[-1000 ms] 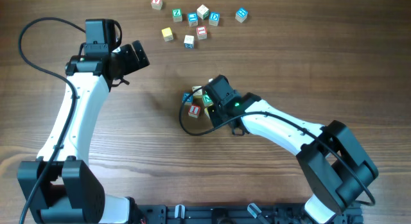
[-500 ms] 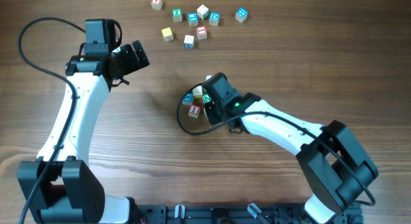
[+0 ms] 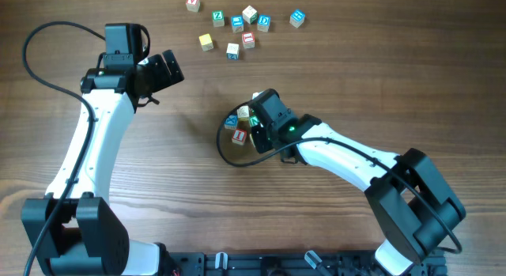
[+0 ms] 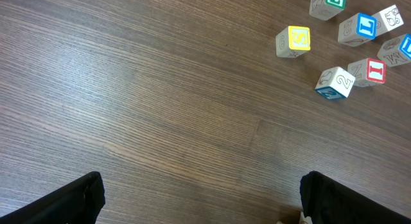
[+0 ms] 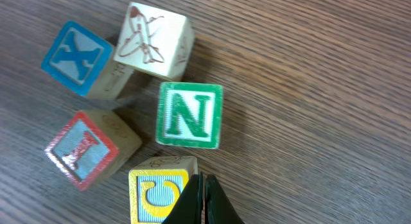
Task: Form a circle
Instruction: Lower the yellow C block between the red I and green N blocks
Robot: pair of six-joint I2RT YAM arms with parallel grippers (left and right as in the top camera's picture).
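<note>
Wooden cubes of the circle (image 3: 240,124) are sitting mid-table, fanning from nine to twelve o'clock of the right gripper (image 5: 202,198). Its pinched-shut fingers are nosing just beside the yellow cube (image 5: 160,195). The left gripper (image 4: 202,205), jaws spread, is hovering well apart.

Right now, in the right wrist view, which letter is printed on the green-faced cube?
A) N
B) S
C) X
A: the green-faced cube shows a green N on its top face, just beyond the tips of the shut right gripper.
</note>
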